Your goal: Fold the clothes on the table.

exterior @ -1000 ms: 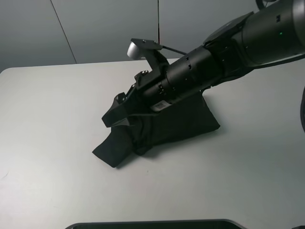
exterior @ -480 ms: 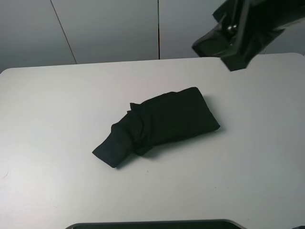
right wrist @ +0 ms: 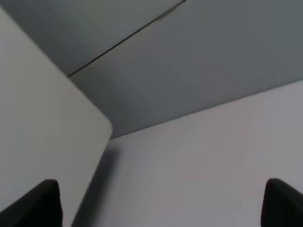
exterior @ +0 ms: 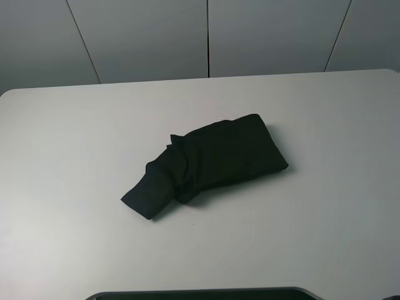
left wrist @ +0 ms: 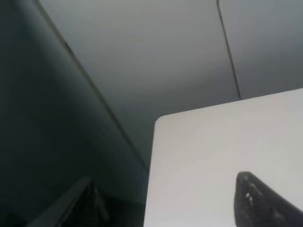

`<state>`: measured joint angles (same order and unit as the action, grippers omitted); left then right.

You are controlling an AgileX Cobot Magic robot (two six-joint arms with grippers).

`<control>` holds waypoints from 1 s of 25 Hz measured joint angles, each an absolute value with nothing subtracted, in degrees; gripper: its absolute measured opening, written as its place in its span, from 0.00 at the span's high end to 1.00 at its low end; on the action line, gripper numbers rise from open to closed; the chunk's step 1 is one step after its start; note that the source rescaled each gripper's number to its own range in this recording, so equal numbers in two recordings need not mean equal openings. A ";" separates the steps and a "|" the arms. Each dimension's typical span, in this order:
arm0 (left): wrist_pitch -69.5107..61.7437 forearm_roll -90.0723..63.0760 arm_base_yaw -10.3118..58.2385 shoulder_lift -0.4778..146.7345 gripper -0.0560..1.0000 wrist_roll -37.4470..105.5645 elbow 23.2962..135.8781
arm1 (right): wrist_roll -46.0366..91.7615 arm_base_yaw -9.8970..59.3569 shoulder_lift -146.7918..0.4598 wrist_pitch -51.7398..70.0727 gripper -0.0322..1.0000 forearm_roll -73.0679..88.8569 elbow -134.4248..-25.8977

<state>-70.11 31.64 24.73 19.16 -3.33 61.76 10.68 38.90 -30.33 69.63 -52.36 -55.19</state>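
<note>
Premises present as a bare test room or laboratory bay, not a home. A large white table [exterior: 75, 187] with rounded corners stands against a plain grey panelled wall [exterior: 144, 37], the panels divided by thin dark seams [exterior: 207, 37]. No furnishings, decoration or household goods appear on the wall or the tabletop. The only domestic item is a black garment [exterior: 212, 162] lying bundled near the table's centre. Lighting is even and flat. Both wrist views show the same grey panelling and white table edge.
</note>
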 joint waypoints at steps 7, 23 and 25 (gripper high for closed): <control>-70.11 40.10 19.15 18.90 0.20 -2.45 61.76 | 12.04 37.83 -18.31 69.73 0.08 -64.05 -60.96; -70.21 29.36 15.58 7.61 0.20 -4.84 61.59 | 15.88 -0.06 -1.39 70.20 0.09 -40.26 -59.78; -70.21 26.12 15.58 7.35 0.20 -4.28 60.43 | 16.58 -4.83 -1.29 70.20 0.09 -32.71 -58.42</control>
<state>-70.21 26.12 15.58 7.35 -4.28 60.43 16.58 -4.83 -1.29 70.20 -32.71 -58.42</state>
